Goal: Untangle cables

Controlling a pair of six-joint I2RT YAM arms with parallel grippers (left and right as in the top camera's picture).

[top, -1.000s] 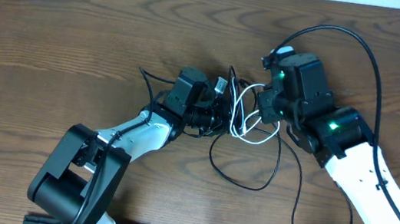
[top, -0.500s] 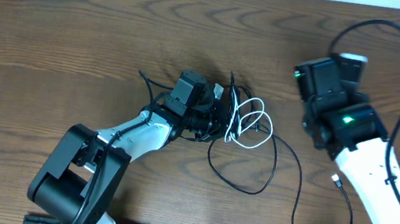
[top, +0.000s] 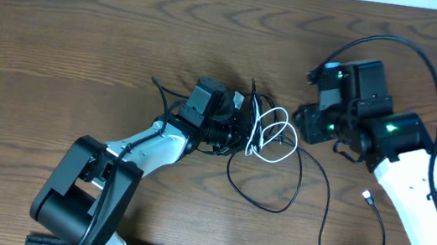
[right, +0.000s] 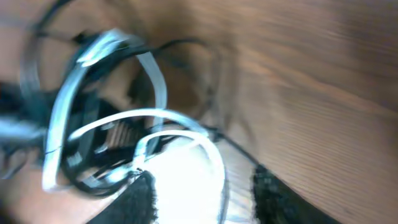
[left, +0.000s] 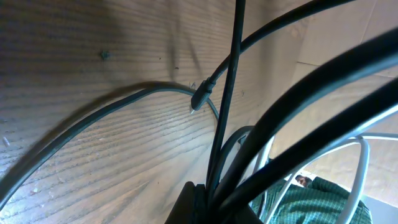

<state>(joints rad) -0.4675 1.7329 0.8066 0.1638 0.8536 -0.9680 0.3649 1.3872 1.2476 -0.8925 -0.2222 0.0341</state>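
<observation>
Here, overhead view: the right claw (top: 304, 124), closed in the knot a second ago and then swung clear, has returned just beside the cables (top: 242, 134) carrying nothing. The white cable (top: 272, 130) now lies in looser loops. The left claw (top: 232, 131) stays pinched on the black strands at the knot's centre. One black loop (top: 290, 187) trails over the table (top: 87, 29). A small plug (top: 368, 195) lies well apart, near the right arm's thick cord (top: 428, 74). The knot is judged only partly loosened.

Left wrist view: black strands cross before the lens, and one plug end (left: 200, 96) rests on the wood.

Right wrist view (blurred): the fingers (right: 140, 199) stand parted with white loops ahead. Black coils behind the loops obstruct a clean pick.
</observation>
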